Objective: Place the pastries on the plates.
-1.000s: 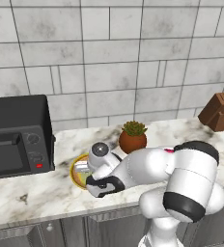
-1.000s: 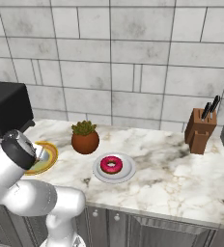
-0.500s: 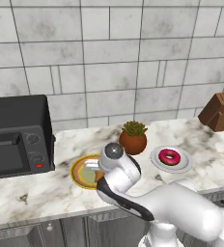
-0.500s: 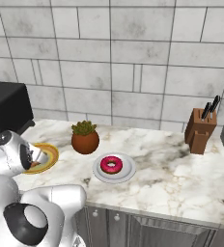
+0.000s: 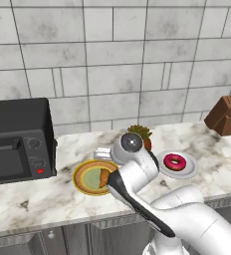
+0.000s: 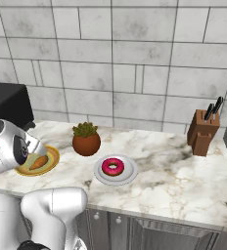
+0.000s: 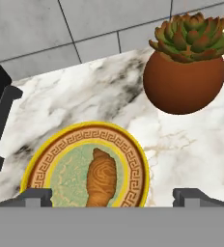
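Observation:
The golden-brown croissant lies on the yellow-rimmed, green-centred plate, left of the plant on the counter. My gripper hangs open above this plate, its fingertips spread wide to either side of the croissant and holding nothing. From the left base the gripper sits just above the plate and croissant. The pink-frosted donut rests on the plain white plate to the right. The right base view has the croissant and the donut too.
A round brown pot with a green plant stands between the two plates, close to the hand. A black microwave stands at the left, a knife block at the far right. The tiled wall runs behind the counter.
The arm has moved, its elbow dropping from high on the right side to the lower right. The hand has stayed over the yellow plate, where the croissant now lies uncovered.

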